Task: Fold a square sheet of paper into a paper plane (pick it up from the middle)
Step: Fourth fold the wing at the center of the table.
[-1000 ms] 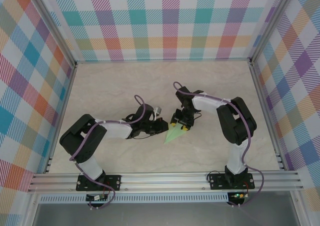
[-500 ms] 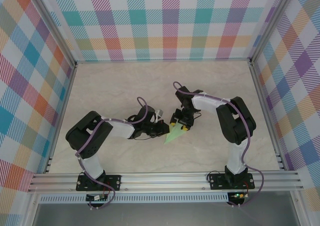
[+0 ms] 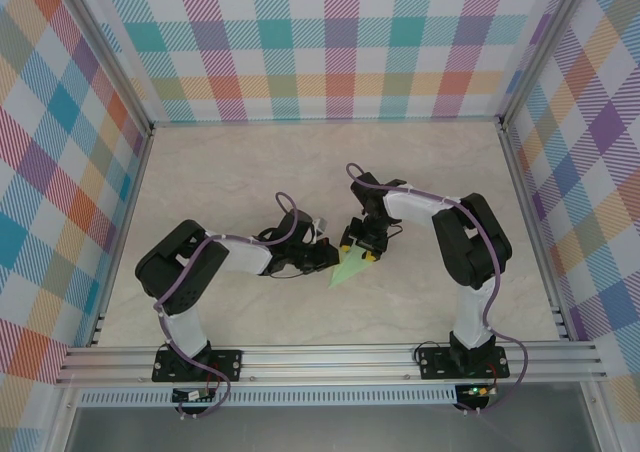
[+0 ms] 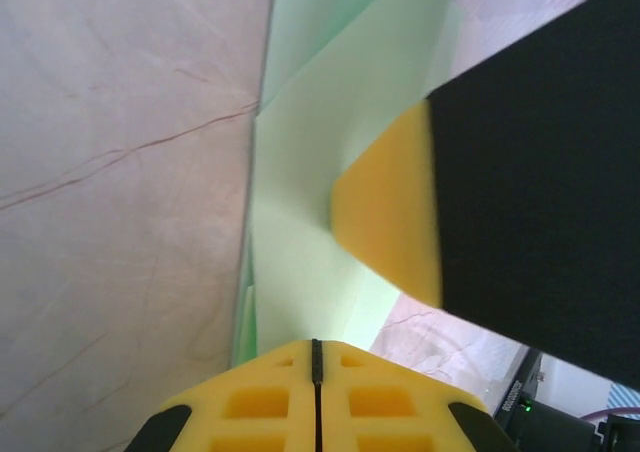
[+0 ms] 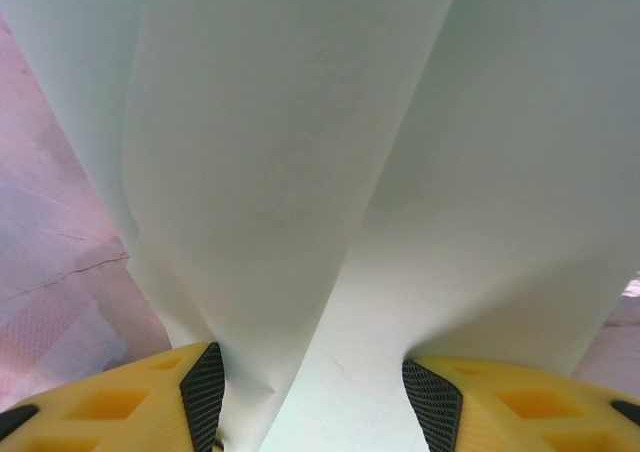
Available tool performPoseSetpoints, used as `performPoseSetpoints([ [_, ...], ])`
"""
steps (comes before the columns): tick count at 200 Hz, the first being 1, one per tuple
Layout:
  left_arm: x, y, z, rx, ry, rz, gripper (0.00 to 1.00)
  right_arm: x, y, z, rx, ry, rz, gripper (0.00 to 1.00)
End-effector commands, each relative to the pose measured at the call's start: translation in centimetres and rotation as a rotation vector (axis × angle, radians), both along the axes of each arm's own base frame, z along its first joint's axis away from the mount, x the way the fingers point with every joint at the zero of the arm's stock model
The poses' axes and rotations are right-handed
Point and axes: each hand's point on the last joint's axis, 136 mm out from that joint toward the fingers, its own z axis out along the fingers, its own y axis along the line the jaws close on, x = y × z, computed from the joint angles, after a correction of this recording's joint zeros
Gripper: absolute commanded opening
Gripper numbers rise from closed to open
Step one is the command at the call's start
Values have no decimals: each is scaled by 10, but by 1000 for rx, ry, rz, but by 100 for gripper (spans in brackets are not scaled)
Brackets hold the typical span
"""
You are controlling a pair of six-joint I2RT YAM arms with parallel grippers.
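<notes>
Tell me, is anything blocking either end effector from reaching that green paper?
Nothing visible. The left end effector, shut, is at the edge of the paper plane, and the right end effector, open, sits on it.

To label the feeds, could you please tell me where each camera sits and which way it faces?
Top external: above and behind the bases, facing down on table, arms and paper.
Left wrist: on the left arm, facing past the shut left end effector to the paper and a right finger.
Right wrist: on the right arm, facing the paper between its own pads.
Shared: the paper.
</notes>
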Motion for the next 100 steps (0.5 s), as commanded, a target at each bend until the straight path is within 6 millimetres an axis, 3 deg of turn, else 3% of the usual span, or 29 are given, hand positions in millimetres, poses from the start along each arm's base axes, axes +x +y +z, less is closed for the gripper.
performPoseSetpoints([
  [1, 1, 1, -7, 34, 6, -7, 7, -26, -39, -73, -206, 92, 17, 57],
  [100, 0, 8, -15, 93, 14, 1, 5, -28, -41, -76, -217, 101, 19, 57],
])
